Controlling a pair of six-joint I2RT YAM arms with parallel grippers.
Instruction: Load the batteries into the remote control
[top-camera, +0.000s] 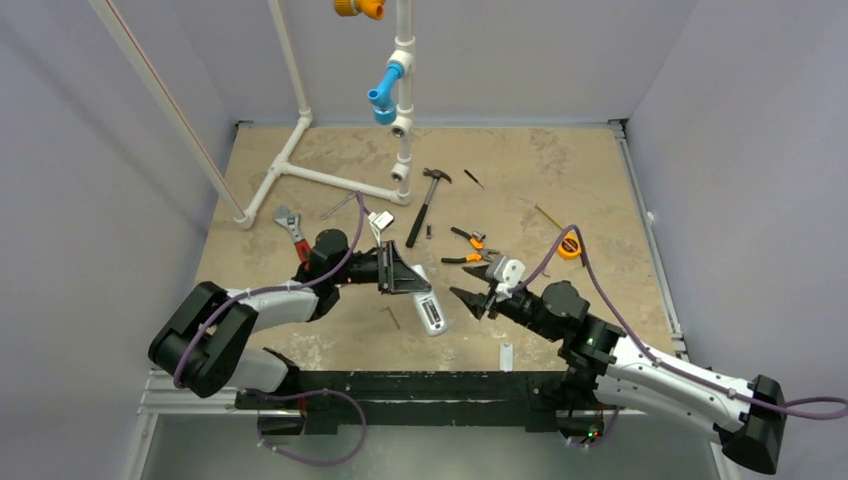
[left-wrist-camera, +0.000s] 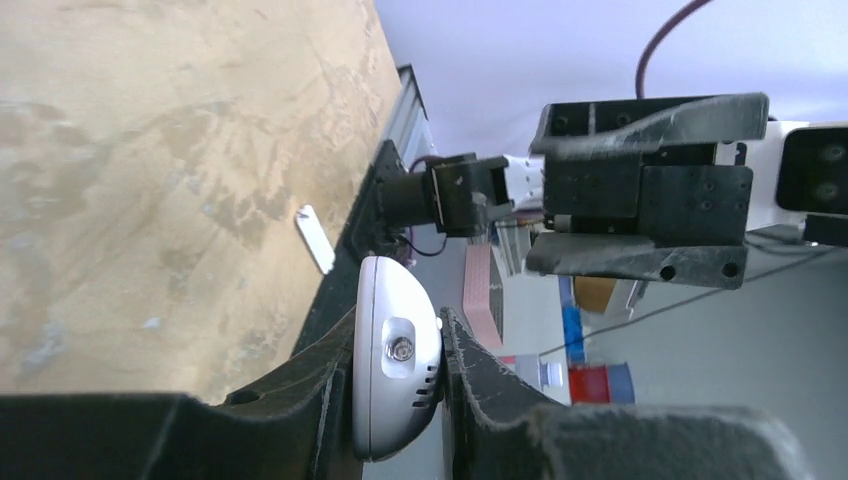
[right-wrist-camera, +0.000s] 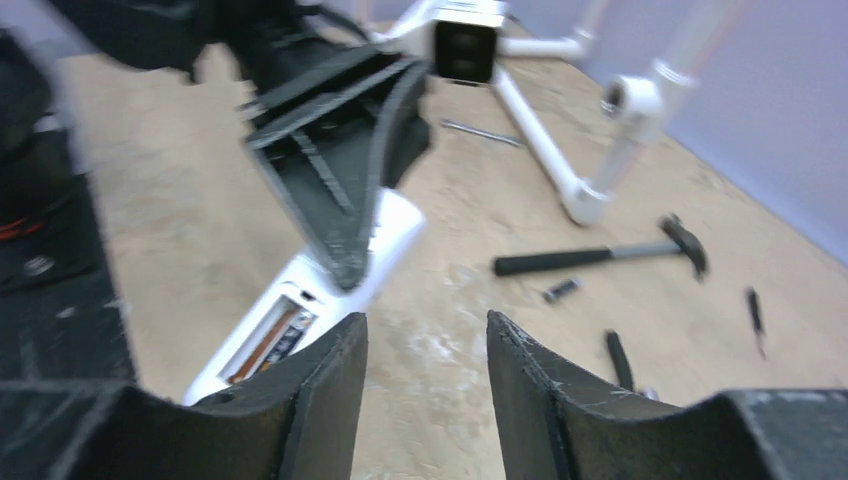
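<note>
Two robot arms meet over a tan tabletop. The left gripper is clamped on the remote control, with its dark fingers pressed against the two long sides of the slim white handset near one end. The rest of the remote sticks out past the fingertips and slopes down toward the table.

From the right wrist camera, the remote's back faces the right gripper. The open battery compartment lies just to the left of that gripper's left finger. The picture is blurred there, so what sits inside the compartment cannot be made out beyond a brownish streak.

The right gripper's two fingers stand apart with only bare table showing between them. They hold nothing and are close to the remote without touching it.

Farther out beyond the right fingertips lies a hammer. A small dark cylinder lies just beside its handle on the near side and may be one of the batteries, though it is too small and soft to be sure.

In the left wrist view, a small white cover strip lies flat on the table beyond the held remote, near the table's edge.
</note>
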